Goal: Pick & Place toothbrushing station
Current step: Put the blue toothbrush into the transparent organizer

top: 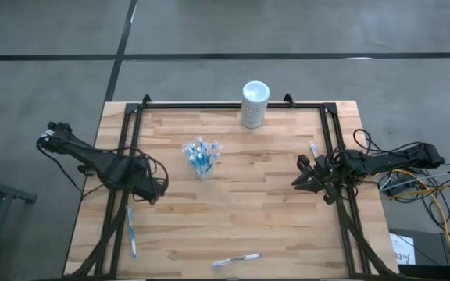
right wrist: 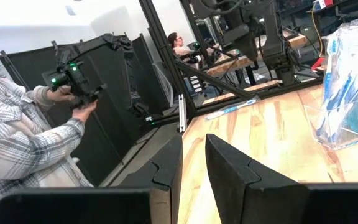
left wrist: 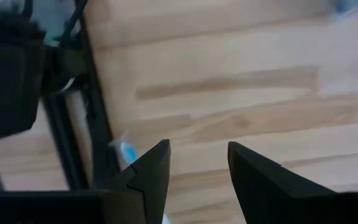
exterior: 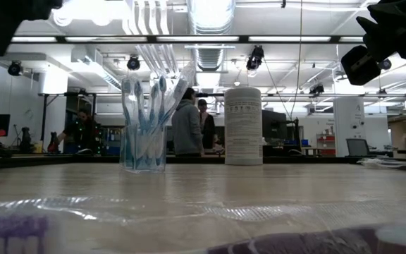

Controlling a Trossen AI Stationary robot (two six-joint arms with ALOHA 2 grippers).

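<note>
Clear plastic cup (top: 201,166) stands upright near the middle of the wooden table (top: 272,203), packed with blue-and-white toothbrushes (exterior: 146,106) that fan out above its rim. White cylinder (top: 255,103) stands at the far edge, well apart from the cup and much larger. Loose toothbrush (top: 131,232) lies near the left front of the table, just beside the dark frame rail. Second loose toothbrush (top: 237,260) lies at the front edge; a third (top: 314,149) by the right rail. Left gripper (top: 156,190) hovers over the left side of the table, fingers spread, nothing between them. Right gripper (top: 299,173) sits at the right side, fingers parted by a narrow gap, empty. Person in a plaid sleeve (right wrist: 17,149) shows in the right wrist view beyond the table, holding a dark device.
</note>
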